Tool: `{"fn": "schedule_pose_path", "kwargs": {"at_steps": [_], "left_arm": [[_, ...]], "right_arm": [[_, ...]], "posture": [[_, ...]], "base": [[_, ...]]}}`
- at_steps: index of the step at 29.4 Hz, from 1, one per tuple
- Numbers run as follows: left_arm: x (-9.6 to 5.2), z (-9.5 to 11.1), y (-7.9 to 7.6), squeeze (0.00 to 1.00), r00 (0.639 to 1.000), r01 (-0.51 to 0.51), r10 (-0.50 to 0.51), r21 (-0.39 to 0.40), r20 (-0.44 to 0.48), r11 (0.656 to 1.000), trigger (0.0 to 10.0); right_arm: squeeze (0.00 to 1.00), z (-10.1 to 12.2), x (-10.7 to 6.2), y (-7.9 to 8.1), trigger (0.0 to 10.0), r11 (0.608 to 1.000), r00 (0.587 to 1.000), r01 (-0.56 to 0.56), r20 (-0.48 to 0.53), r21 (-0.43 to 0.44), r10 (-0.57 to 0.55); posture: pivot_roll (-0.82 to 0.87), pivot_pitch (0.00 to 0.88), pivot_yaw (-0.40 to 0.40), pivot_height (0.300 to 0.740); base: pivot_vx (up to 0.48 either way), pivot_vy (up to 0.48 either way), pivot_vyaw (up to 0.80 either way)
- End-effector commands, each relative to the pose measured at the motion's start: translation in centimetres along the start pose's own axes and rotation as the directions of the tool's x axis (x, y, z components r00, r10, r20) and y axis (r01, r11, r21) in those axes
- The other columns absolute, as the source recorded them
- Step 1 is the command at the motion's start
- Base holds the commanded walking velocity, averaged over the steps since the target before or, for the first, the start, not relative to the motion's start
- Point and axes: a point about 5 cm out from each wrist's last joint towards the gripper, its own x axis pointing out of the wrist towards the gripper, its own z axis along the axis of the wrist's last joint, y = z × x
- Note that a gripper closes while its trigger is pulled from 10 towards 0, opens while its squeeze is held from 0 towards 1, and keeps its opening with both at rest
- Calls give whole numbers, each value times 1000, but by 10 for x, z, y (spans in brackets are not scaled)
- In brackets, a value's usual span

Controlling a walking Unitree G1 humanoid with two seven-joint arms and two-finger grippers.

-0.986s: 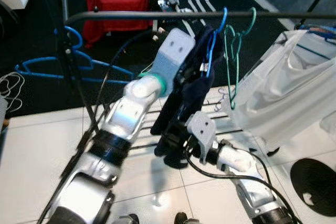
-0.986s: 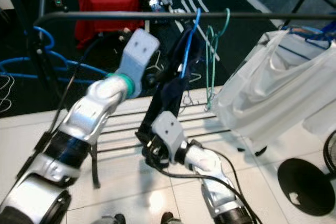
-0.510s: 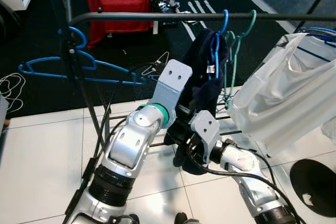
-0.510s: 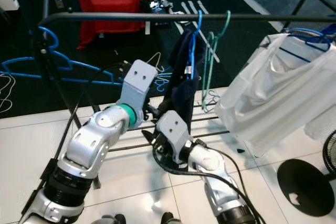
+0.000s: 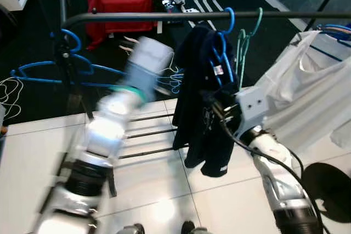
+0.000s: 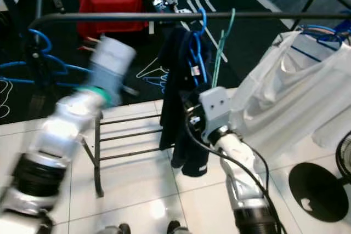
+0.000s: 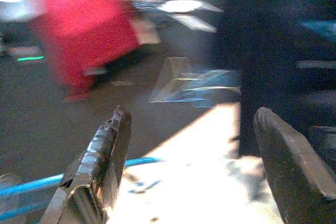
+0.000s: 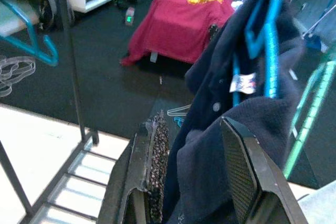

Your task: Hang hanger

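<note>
With the blue hanger hooked on the rail, the right gripper is open and has released the dark garment, while the left gripper is spread wide and empty

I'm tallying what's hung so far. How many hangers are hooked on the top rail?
3, maybe more: a blue hanger carrying the dark garment, a green hanger beside it, another blue one under the white garment.
</note>
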Motion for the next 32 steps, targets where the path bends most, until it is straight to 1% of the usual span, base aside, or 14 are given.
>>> {"fn": "schedule_pose_path", "kwargs": {"at_steps": [1,2,3,5,7,8,11,12,13,14,18,22,30,32], "left_arm": [[-1,-3,13,0,1000,-27,27,20,1,999,10000],[-1,-5,20,0,999,-45,45,36,-5,998,10000],[-3,-8,29,0,997,-68,69,49,-19,996,10000],[-5,-11,36,0,995,-92,94,59,-33,994,10000],[-6,-12,37,0,994,-97,99,61,-37,993,10000],[-6,-13,35,0,994,-95,97,59,-41,994,10000],[-7,-14,32,0,995,-91,94,57,-45,994,10000],[-7,-14,29,0,995,-84,86,56,-43,995,10000],[-7,-14,29,0,995,-84,86,56,-43,995,10000],[-6,-13,26,0,996,-74,76,53,-39,996,10000],[-5,-13,24,0,997,-68,70,50,-35,996,10000],[-5,-11,23,0,997,-64,66,43,-31,997,10000],[-5,-12,23,0,997,-64,65,41,-35,997,10000],[-5,-12,24,0,997,-66,68,40,-36,997,10000]], "right_arm": [[63,2,-5,3,10000,999,1000,15,14,47,-15],[63,5,-6,3,10000,998,999,26,26,59,-27],[1000,15,-6,3,10000,996,997,31,66,82,-37],[1000,28,-3,1,10000,995,992,50,114,90,-60],[1000,34,-1,-1,10000,995,988,69,130,74,-78],[1000,37,1,-8,10000,990,983,119,132,70,-128],[1000,41,3,-17,10000,982,974,178,133,71,-186],[1000,35,4,-26,10000,969,967,236,80,74,-241],[1000,35,4,-26,10000,969,967,236,80,74,-241],[0,22,6,-39,10000,950,953,304,-13,73,-304],[0,13,7,-48,10000,937,938,342,-71,63,-338],[0,-5,12,-53,10000,941,931,331,-193,78,-311],[0,-15,17,-53,10000,957,934,286,-237,50,-267],[0,-15,20,-54,10000,968,942,252,-235,16,-241]], "posture": [[19,142,67,740],[19,142,67,740],[16,144,69,740],[11,144,68,740],[11,143,67,740],[10,142,65,740],[10,142,65,740],[5,142,65,740],[5,142,65,740],[7,143,64,740],[8,143,63,740],[16,142,61,740],[25,140,65,740],[27,139,65,740]], "base": [[0,0,0],[0,0,0],[0,0,0],[0,0,0],[0,0,0],[0,0,0],[0,0,0],[0,0,0],[0,0,0],[0,0,0],[0,0,0],[0,0,0],[0,0,0],[0,0,0]]}}
